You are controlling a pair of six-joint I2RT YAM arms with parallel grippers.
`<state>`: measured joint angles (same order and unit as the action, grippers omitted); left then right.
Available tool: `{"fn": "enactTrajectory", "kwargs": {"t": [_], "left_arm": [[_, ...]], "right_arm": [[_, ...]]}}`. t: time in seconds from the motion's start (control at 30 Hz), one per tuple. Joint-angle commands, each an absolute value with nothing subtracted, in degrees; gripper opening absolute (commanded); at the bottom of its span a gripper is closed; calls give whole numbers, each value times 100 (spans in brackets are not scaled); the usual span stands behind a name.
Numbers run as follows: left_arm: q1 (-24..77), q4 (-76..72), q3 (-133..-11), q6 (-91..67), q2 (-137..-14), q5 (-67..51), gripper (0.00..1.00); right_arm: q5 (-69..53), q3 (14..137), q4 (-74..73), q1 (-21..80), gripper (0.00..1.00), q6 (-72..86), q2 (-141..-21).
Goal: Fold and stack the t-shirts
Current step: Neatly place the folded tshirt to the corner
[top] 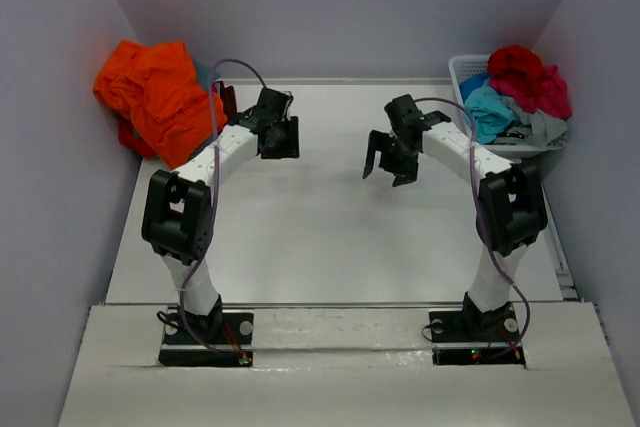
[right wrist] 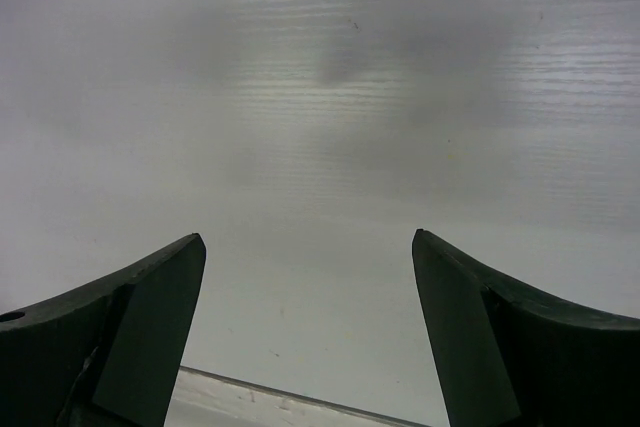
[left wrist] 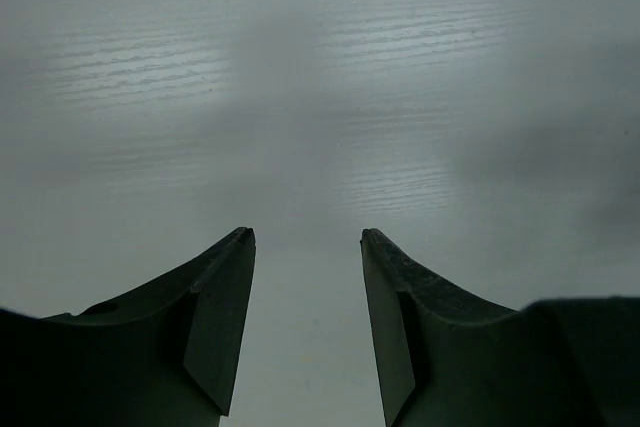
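- The two arm bases (top: 205, 339) are dark blocks bolted to a pale board at the near edge. From each base a white, jointed arm with black housings rises and reaches away.
- The surface (top: 330, 247) is flat, matte and white. The wrist views show a fine, straight wood-like grain with soft grey shadows on it.
- The left claw (top: 277, 137) (left wrist: 307, 237) hangs over the far left part of the surface. Its two dark, wedge-shaped fingers taper to thin tips. They stand partly apart and only bare surface shows between them.
- The right claw (top: 388, 169) (right wrist: 308, 237) hangs over the far right part, well apart from the left one. Its matching dark fingers are spread wide and hold nothing.
- The orange t-shirts (top: 155, 97) lie in a soft, crumpled heap at the far left corner, against the wall. The cloth is bright, plain and deeply creased.
- The heap's long axis runs diagonally from the far left towards the near right, ending just beside the left arm. I cannot tell which way any collar or hem points.
- The white slatted plastic basket (top: 460, 69) stands at the far right corner.
- Bunched inside it, a crimson t-shirt (top: 525, 77) lies on top, a turquoise t-shirt (top: 488, 107) sits to its left, and a grey t-shirt (top: 548, 129) droops over the near rim. None of them shows a clear axis.
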<state>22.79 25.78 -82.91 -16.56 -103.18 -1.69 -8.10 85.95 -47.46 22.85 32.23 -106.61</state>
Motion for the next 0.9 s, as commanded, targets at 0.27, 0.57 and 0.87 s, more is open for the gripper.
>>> {"fn": "enactTrajectory", "kwargs": {"t": [0.27,0.57,0.87], "left_arm": [[2382,2329,-8270,-1687,-10555,-105,57],[2382,2364,-8288,-1679,-10661,-167,57],[2382,2399,-8279,-1687,-10679,-158,58]], "right_arm": [[-782,8622,-4359,2250,91,3340,-10731],[-773,8780,-4342,2250,91,3305,-10802],[-879,8771,-4271,2250,91,3270,-10863]]}}
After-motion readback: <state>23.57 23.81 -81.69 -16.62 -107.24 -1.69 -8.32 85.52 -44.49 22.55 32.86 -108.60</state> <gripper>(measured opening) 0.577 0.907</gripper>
